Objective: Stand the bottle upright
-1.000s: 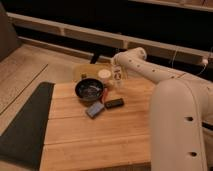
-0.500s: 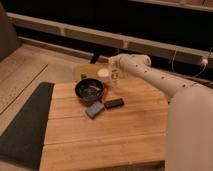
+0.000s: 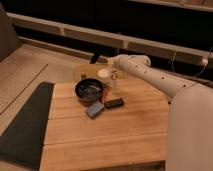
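Compared to half a second back, the arm's fat lower section has slid further toward the lower right corner, while the gripper [image 3: 114, 75] has stayed parked at the far edge of the counter [image 3: 115, 135]. The bottle [image 3: 113, 82] sits right under it, just to the right of the white cup [image 3: 103, 74], and honestly I can't tell whether the gripper is closed on it or not, or whether the bottle is fully upright. It's crowded back there: the dark bowl [image 3: 90, 90] is just in front of the cup, a yellowish board [image 3: 81, 71] lies behind the bowl at the back edge, and a blue-grey sponge [image 3: 94, 109] and a small dark bar [image 3: 114, 103] lie just in front of the bowl, near each other. Left of the counter there's a dark mat [image 3: 25, 125]. The open room is on the near half of the counter and on the right side in front of the arm, all bare wood.
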Motion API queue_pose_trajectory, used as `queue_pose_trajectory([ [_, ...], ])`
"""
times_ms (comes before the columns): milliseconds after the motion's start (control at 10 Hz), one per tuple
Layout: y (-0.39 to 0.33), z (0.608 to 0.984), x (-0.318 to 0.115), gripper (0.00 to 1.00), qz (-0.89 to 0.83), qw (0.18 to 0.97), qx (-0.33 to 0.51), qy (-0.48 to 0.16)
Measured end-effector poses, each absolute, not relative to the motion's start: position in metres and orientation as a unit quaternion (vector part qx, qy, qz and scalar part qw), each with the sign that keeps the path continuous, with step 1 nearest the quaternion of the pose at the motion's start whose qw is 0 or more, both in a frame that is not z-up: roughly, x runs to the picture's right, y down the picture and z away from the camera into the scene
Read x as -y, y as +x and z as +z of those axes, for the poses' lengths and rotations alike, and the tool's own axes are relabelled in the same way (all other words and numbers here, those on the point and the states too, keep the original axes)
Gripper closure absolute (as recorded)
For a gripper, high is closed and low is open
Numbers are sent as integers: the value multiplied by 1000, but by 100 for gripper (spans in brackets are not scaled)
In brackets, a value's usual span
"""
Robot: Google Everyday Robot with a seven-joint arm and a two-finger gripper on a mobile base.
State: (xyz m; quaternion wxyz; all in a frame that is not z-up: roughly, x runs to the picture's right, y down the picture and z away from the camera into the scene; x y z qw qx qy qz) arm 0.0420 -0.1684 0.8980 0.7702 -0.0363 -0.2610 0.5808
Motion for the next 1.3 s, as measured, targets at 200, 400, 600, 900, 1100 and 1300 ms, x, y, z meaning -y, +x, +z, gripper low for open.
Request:
queue_pose_trajectory([
  [200, 49, 896, 155, 100, 584, 774, 240, -49],
  [400, 57, 894, 153, 100, 583, 778, 230, -46],
  [600, 64, 891, 159, 100, 577, 784, 227, -36],
  [900, 70, 890, 172, 100, 576, 781, 239, -17],
  [1100, 70, 890, 172, 100, 576, 781, 239, -17],
  [1300, 71, 888, 172, 100, 575, 782, 239, -14],
])
